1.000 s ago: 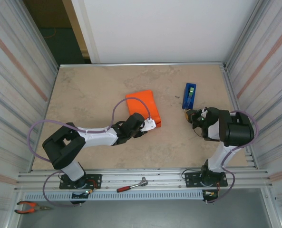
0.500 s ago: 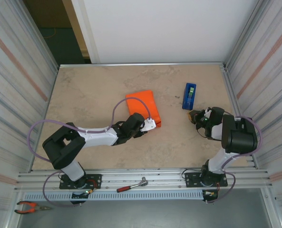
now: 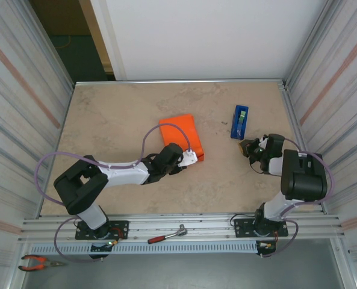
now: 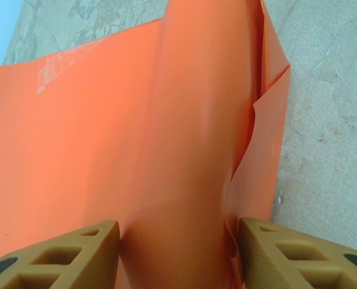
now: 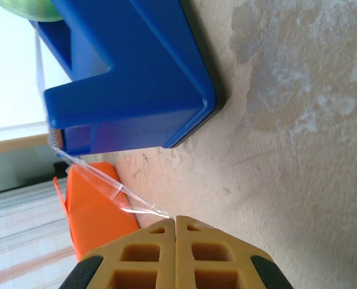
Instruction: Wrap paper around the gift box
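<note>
GRIP STATUS

The gift box [image 3: 179, 135], covered in the paper [image 4: 106, 150], is located at frame centre and is clasped by the left gripper [image 4: 178, 250]. At centre right, a tape strip [image 5: 100, 183] from the blue dispenser [image 5: 124, 72] is pinched by the right gripper [image 5: 176, 226].

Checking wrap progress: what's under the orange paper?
Only orange paper shows, rising in a ridge held between the left gripper's fingers. Whatever lies beneath, presumably the gift box, is covered.

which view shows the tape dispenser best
The right wrist view: it shows the blue tape dispenser close up, with a clear tape strip running from it to the shut right gripper. The top external view shows it whole but small, standing right of the orange paper.
</note>
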Available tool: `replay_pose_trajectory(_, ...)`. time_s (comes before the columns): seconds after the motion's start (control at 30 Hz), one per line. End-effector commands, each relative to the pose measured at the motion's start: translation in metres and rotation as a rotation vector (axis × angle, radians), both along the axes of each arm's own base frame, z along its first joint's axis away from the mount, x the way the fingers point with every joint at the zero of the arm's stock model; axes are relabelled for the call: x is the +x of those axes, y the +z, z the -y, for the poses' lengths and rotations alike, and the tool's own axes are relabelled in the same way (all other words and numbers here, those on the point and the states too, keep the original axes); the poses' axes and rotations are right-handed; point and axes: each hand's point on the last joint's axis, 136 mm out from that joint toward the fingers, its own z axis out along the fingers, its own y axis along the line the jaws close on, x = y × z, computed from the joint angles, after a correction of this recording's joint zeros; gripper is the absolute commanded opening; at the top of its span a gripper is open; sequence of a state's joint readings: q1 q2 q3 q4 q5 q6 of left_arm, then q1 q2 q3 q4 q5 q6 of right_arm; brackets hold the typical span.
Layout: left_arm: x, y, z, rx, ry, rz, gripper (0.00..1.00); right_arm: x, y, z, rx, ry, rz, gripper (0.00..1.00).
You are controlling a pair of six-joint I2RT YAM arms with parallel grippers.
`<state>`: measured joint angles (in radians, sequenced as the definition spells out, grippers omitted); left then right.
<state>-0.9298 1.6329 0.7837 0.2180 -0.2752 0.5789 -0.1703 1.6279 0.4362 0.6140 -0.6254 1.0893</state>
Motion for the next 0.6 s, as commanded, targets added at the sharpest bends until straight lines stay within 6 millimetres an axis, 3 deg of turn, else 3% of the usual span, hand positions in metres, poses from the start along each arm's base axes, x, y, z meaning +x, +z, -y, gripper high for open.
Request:
replay_pose_trajectory(0.0,-0.016,-0.028,-0.003,0.05,-0.023,-0.084,0.53,-0.021,-0.038,0.001,-0.005,-0.01,-0.142,0.0)
replay_pose_trajectory(0.33,-0.016,-0.027,-0.004,0.049,-0.023,-0.082,0.53,-0.028,-0.046,0.025,0.014,-0.073,-0.173,0.0)
replay_pose_trajectory(0.57,-0.016,-0.027,-0.003,0.049,-0.022,-0.083,0.53,-0.03,-0.031,0.023,0.038,-0.053,-0.127,0.0)
